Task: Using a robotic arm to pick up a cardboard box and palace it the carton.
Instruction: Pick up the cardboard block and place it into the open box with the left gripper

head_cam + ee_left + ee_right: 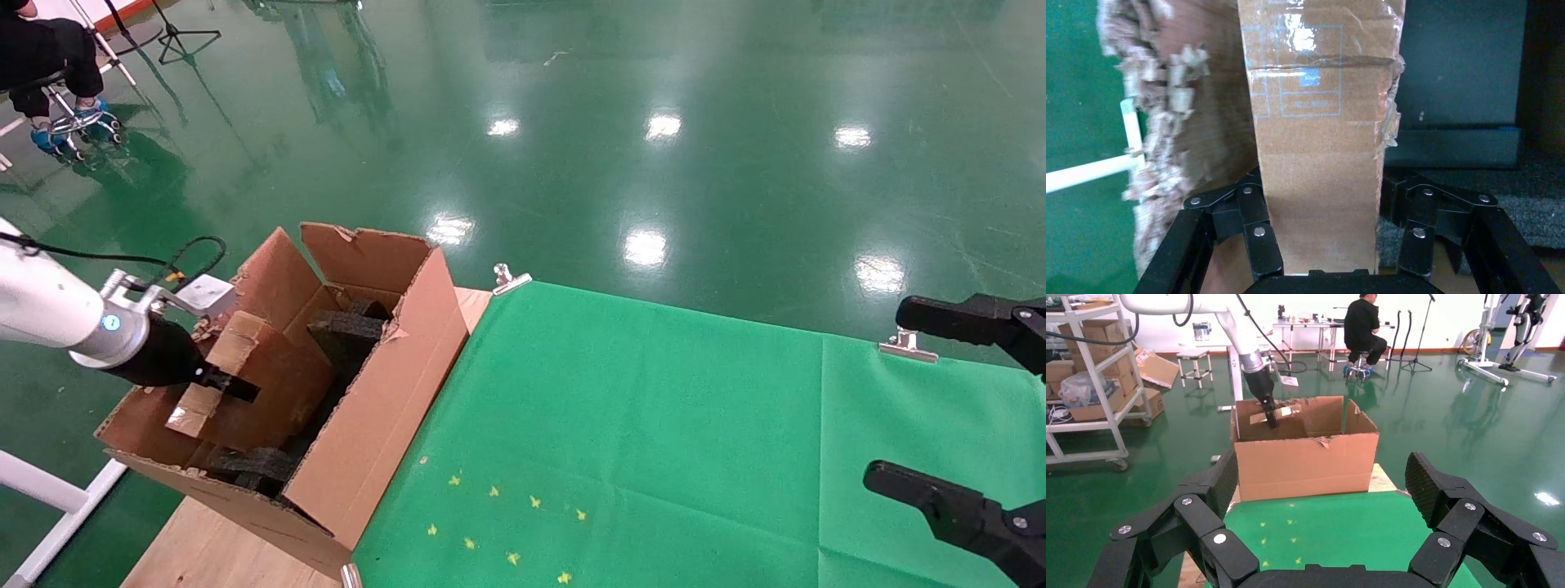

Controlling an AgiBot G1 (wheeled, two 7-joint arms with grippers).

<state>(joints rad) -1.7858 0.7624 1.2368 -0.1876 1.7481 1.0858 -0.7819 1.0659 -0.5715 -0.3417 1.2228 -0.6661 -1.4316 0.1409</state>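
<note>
White robotic arm's left gripper (pixel 233 385) is gripping the slim taped brown cardboard box (pixel 245 380) inside the large flapped corrugated carton (pixel 372 392) — placing step; next: release, retract. Right gripper (pixel 940 408) idling over the counter, jaws spread.

The robotic arm (pixel 49 314) is white with a silver wrist, blue light ring, black cable and black linkage tool (pixel 1321 245).

A green cloth (pixel 654 425) clipped by metal clamps (pixel 907 347) covers the wooden table (pixel 204 555).

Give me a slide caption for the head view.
Left gripper lowers the cardboard box into the carton.
</note>
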